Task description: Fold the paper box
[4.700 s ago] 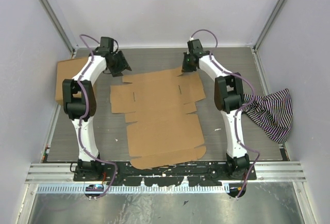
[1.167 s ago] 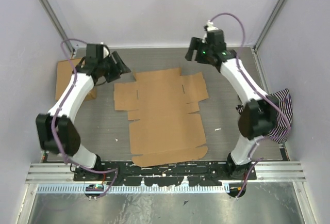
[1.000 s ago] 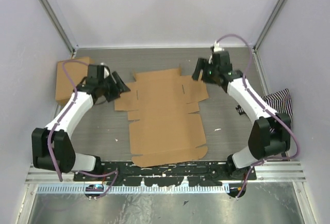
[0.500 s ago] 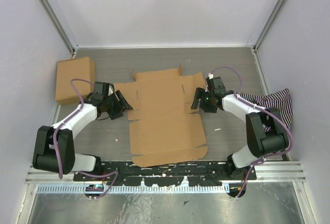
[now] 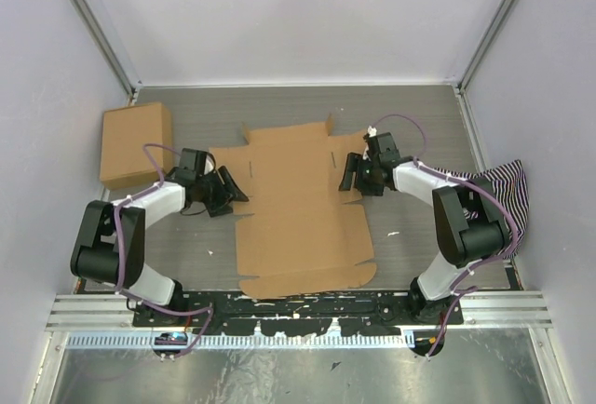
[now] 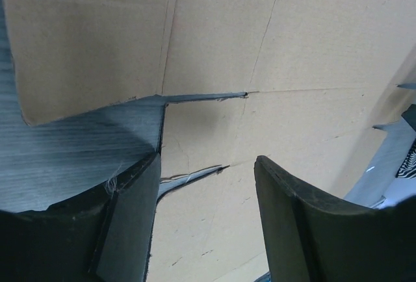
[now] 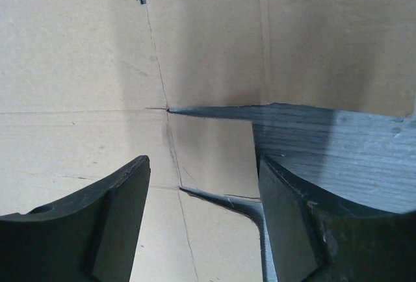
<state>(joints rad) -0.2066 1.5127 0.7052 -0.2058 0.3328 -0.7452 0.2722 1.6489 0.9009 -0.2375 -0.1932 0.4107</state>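
Paper box [image 5: 296, 208] lies flat and unfolded in the middle of the grey table [image 5: 410, 115], flaps and tabs spread out, as two white robot arms reach low to its opposite side edges. The left pincer [image 5: 233, 194] sits at the sheet's left edge with its jaws spread wide. In the wrist view, one dark finger [image 6: 133, 217] is over bare table and the other [image 6: 305, 223] over cardboard, with a small tab cut by two slits between them. The right pincer [image 5: 346, 173] mirrors it at the right edge, jaws likewise wide apart and holding nothing, a similar tab framed between its fingers [image 7: 97, 223]. Whether either pincer touches the sheet cannot be told. A ready-made cardboard box [image 5: 136, 143] stands at the table's far left, well apart from the sheet; a striped cloth [image 5: 498, 195] lies at the right edge.
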